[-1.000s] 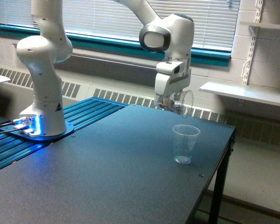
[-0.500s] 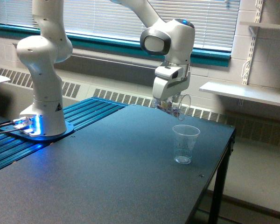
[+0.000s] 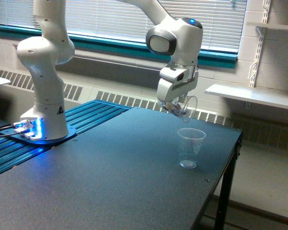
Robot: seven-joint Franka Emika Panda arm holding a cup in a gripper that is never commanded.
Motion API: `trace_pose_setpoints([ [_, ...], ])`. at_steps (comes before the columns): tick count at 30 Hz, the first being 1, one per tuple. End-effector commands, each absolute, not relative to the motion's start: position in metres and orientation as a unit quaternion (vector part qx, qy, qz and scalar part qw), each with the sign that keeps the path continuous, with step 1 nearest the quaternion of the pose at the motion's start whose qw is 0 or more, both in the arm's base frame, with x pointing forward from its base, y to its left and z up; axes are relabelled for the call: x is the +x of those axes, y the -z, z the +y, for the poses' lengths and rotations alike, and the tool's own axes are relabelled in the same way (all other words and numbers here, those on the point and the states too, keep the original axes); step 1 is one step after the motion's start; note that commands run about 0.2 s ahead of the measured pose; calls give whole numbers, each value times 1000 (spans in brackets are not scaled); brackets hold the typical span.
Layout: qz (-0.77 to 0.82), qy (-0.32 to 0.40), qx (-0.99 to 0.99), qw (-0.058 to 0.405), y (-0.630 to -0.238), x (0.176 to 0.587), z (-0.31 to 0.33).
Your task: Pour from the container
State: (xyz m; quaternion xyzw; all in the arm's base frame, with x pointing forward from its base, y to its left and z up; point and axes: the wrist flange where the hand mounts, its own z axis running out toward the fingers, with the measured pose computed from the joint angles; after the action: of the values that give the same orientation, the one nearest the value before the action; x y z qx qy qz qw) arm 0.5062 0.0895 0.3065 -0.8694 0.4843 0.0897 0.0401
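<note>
Pincer (image 3: 178,106) at the end of the white Franka arm (image 3: 175,43) was clenched on the container (image 3: 186,106), a clear smooth-walled plastic cup held in the air above the far part of the table (image 3: 110,182). That cup was tipped well over onto its side, its wide round rim turned toward the exterior view's right and slightly down, its narrower base tucked in among the fingers. Something small and pale showed inside the cup near the fingers, too blurred to say what it was.

Below the tipped rim, and a little toward the exterior view's right, a second clear plastic cup (image 3: 190,147) stood upright on the dark table top, near the table's right edge. Faint lines ran round its side, and it was well apart from the held cup, with open air between the two. Whether anything lay in its bottom could not be told.

On the exterior view's left, the arm's white base (image 3: 43,96) rose from a round mount with blue lights glowing at its foot, beside a ribbed blue panel (image 3: 81,120). Behind the table ran a window with closed blinds (image 3: 110,19) over a teal sill, and a white shelf (image 3: 252,96) was fixed to the wall on the right.
</note>
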Motion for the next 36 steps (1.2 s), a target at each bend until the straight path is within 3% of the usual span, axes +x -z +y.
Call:
trace_pose_setpoints([
  [1,484,-103,-868,44,-301,509,79],
  [26,491,-125,-860,65,-310,515,79],
  [36,492,-117,-861,51,-300,517,72],
])
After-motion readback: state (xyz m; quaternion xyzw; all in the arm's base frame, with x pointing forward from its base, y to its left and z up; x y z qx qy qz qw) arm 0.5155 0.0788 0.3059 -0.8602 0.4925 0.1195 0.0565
